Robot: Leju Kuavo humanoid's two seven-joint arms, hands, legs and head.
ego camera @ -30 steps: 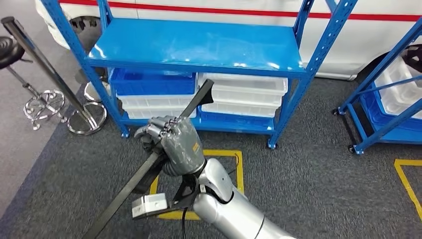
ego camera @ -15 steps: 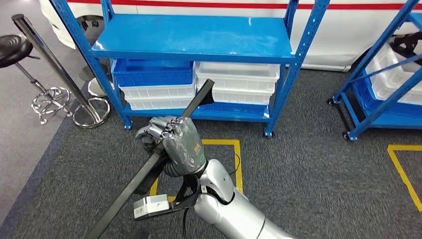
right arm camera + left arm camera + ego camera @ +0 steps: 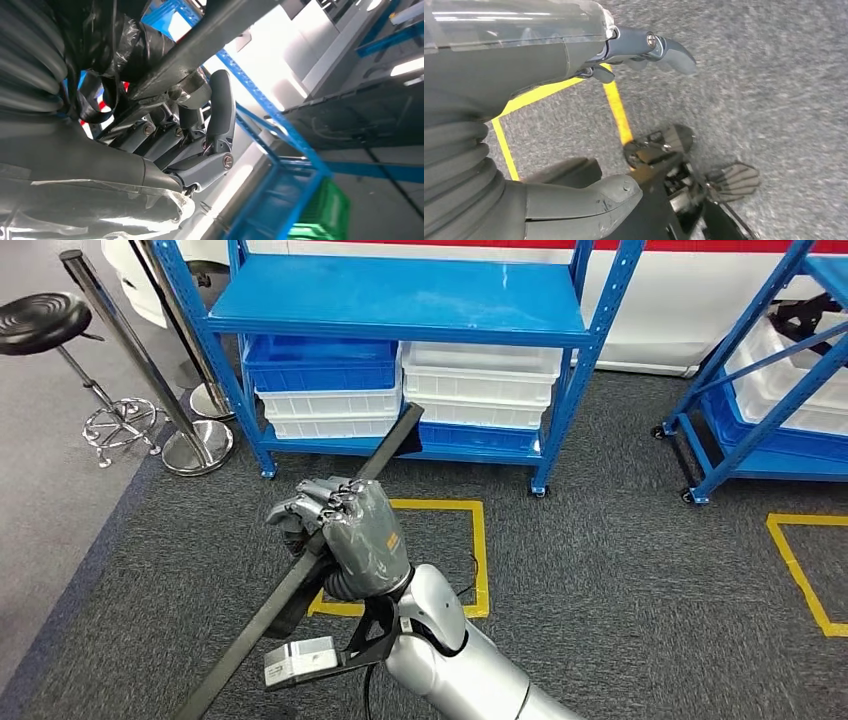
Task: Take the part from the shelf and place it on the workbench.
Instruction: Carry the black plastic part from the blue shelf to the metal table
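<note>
The part is a long black bar point(image 3: 386, 444) that slants from the lower left up toward the blue shelf point(image 3: 400, 295). My right hand point(image 3: 350, 535) grips it around the middle, fingers wrapped tight. The right wrist view shows the same hold close up: the bar point(image 3: 210, 30) crosses the curled fingers point(image 3: 220, 110). The bar's upper end hangs in front of the shelf's lower level, clear of it. In the left wrist view my left hand point(image 3: 549, 50) hangs over the grey carpet, thumb point(image 3: 589, 200) and fingers point(image 3: 664, 47) apart, holding nothing.
White and blue bins point(image 3: 480, 385) fill the shelf's lower level. A second blue rack point(image 3: 760, 390) stands at the right. At the left are a black stool point(image 3: 45, 320) and a chrome post point(image 3: 130, 350) on a round base. Yellow tape squares point(image 3: 440, 505) mark the carpet.
The whole picture has shifted, so the camera has moved: the shelf sits higher and further off, and more of the yellow square shows. My right hand keeps the same hold on the bar.
</note>
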